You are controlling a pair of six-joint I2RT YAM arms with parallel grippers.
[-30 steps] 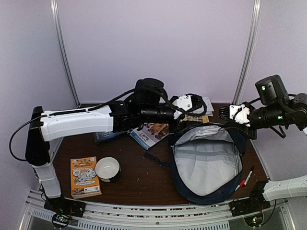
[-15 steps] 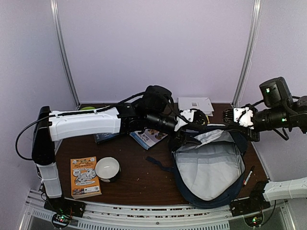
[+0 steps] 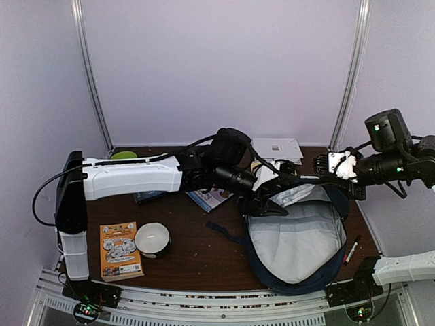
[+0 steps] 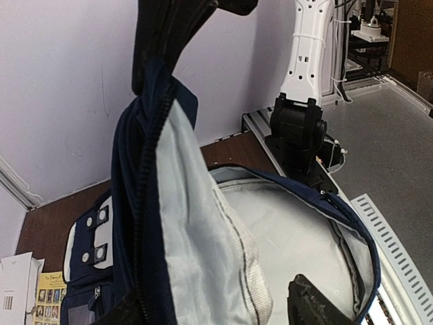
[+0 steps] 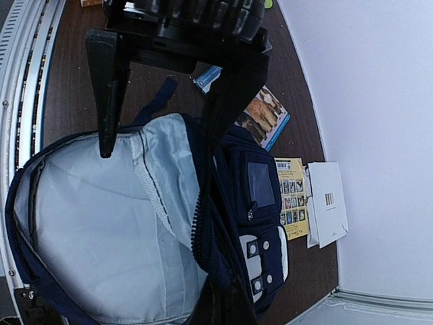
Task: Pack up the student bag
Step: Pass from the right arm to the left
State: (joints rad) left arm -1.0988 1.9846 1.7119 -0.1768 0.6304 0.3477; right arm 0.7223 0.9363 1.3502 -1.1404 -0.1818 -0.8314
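The student bag [image 3: 296,231] lies unzipped on the right of the table, navy outside with pale grey lining [image 4: 284,230] showing. Its front flap with the studded white patch [image 5: 260,261] is lifted on edge. My right gripper [image 3: 325,170] is shut on the flap's zipper edge, seen at the bottom of the right wrist view [image 5: 223,305]. My left gripper [image 3: 262,193] reaches in from the left and stands open astride that flap [image 4: 223,308]. One of its fingers [image 5: 105,95] is over the lining, the other [image 5: 230,101] outside the flap.
An orange box [image 3: 120,250] and a white bowl [image 3: 152,239] sit near left. A dog-cover book [image 3: 211,198] lies under my left arm. A white envelope [image 3: 276,148] and yellow card sheet [image 5: 292,196] lie behind the bag. A red pen [image 3: 351,249] lies at its right.
My left gripper moved down and toward the bag's mouth and its jaws spread wider. The right gripper held the flap up and stayed still.
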